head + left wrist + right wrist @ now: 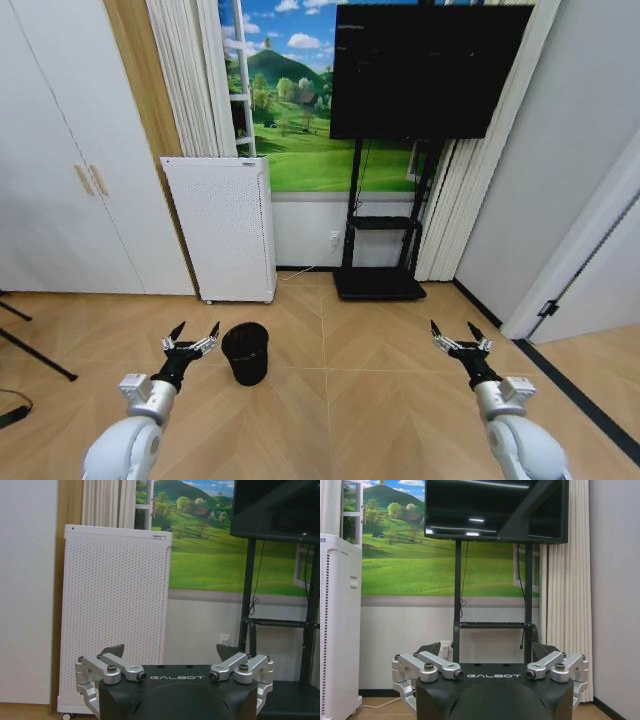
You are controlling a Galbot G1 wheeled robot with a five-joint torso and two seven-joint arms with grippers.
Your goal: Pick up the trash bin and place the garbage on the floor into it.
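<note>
The TV is cropped above (its stand's base sits behind the pincer).

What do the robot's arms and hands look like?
Both arms are smooth, rounded and white, ending in silver metal wrists. The left gripper and right gripper match: a black body printed with GALBOT in pale letters, silver linkage bars held by dark bolts, and thin black pointed jaws. No loose cables show.
</note>
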